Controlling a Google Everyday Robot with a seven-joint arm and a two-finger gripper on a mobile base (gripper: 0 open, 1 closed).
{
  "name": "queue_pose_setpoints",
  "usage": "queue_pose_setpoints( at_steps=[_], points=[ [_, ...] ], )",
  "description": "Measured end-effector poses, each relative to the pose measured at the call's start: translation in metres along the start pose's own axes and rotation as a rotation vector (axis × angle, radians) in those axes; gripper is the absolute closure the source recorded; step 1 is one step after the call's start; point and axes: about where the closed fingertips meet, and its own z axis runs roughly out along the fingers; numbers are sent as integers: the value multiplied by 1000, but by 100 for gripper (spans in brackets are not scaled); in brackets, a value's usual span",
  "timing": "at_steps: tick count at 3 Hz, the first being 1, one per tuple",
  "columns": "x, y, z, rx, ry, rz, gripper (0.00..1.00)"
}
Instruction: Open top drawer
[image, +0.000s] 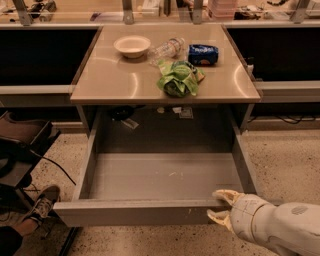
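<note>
Item 1: top drawer (150, 212), grey metal, lower centre of the frame, standing far out from under the table (115, 80); flat grey tray open to view, small pale marks on it right of centre

Item 2: tool (220, 206), lower right of the frame, on a white arm entering from the right edge; 2 pale yellow fingers (226, 195) were set open about the right end of the drawer's front panel, 1 over the top rim and 1 against the outer face, not clamped on it

Item 3: table, tan top, upper centre; it carried 1 cream bowl (132, 46) at the upper left of its top, 1 clear plastic bottle (166, 49) lying on its side just right of the bowl, 1 blue packet (203, 54) nearer the right edge, and 1 crumpled green bag (178, 78) below the bottle

Item 4: speckled floor (285, 160); 1 grey shoe (42, 202) lay at lower left
</note>
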Motion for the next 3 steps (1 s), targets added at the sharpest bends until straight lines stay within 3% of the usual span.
queue_pose_setpoints(
  at_steps=[1,2,3],
  points=[
    [0,0,0,0,0,0,11],
    [0,0,0,0,0,0,0],
    [0,0,0,0,0,0,0]
  ],
)
